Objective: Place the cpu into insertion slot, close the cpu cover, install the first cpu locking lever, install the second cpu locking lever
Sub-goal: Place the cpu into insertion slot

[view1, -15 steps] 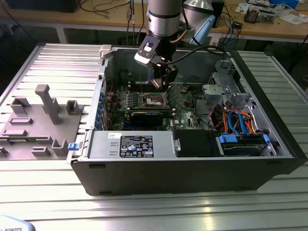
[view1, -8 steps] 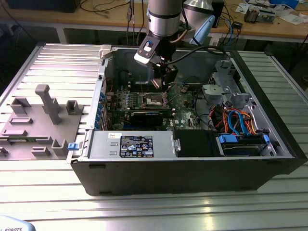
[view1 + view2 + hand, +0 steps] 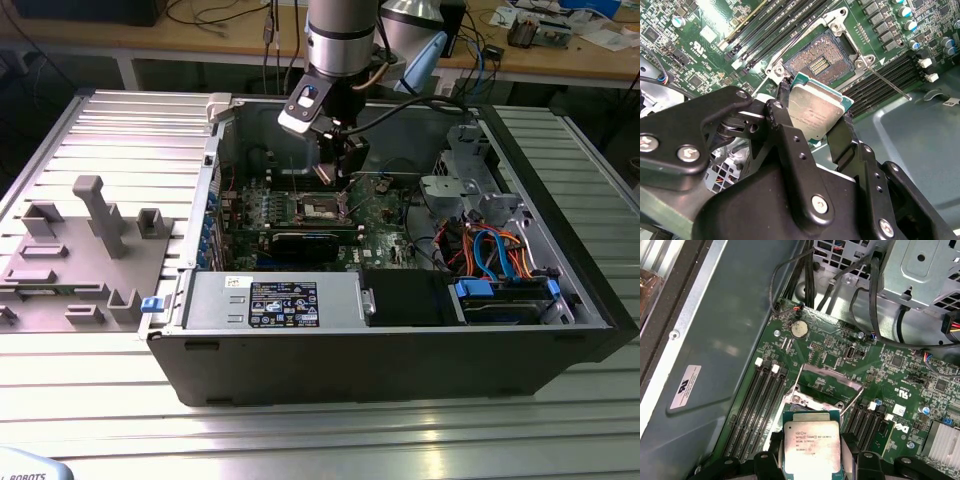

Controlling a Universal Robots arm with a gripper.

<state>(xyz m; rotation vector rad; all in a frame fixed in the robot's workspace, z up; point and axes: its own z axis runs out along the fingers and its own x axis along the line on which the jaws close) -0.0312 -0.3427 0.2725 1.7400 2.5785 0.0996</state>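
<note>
Second wrist view, jaws: clenched on the cpu (image 3: pixel 816 112). Two black fingers (image 3: pixel 786 127) press its opposite edges, spread no wider than the chip itself.
Cpu: silver-grey lid up with its green rim showing, carried between the finger ends. In the first wrist view the cpu (image 3: pixel 811 442) sits just short of the socket frame.
Insertion slot (image 3: pixel 821 59): uncovered, with its field of contacts exposed, on the board just beyond the chip. The chip's far corner overlaps the slot's near rim in the picture; whether they touch cannot be told.
Levers: one thin wire lever (image 3: pixel 892 85) juts from the slot's corner across a bank of black slots. A second lever (image 3: pixel 800 39) runs along the opposite side.
Surface: the green motherboard (image 3: pixel 385 215) lies flat in the bottom of an open computer case (image 3: pixel 400 350), which rests on a ribbed metal counter (image 3: pixel 300 430).
Room: in the exterior view the arm (image 3: pixel 340 40) stands over the case, its tool end low above the board. A grey holder block (image 3: pixel 80 250) sits on the counter at the exterior view's left, and a wooden bench (image 3: pixel 560 55) with cables stands behind.
Edges: the power supply (image 3: pixel 275 300) lines the near wall. The drive cage (image 3: pixel 465 180) and the blue and orange cables (image 3: pixel 495 250) crowd the exterior view's right.
Open room: the case top is open above the slot. Memory slots (image 3: pixel 775 25) flank the slot on two sides, and black cables (image 3: pixel 875 315) hang over the board's far edge.
</note>
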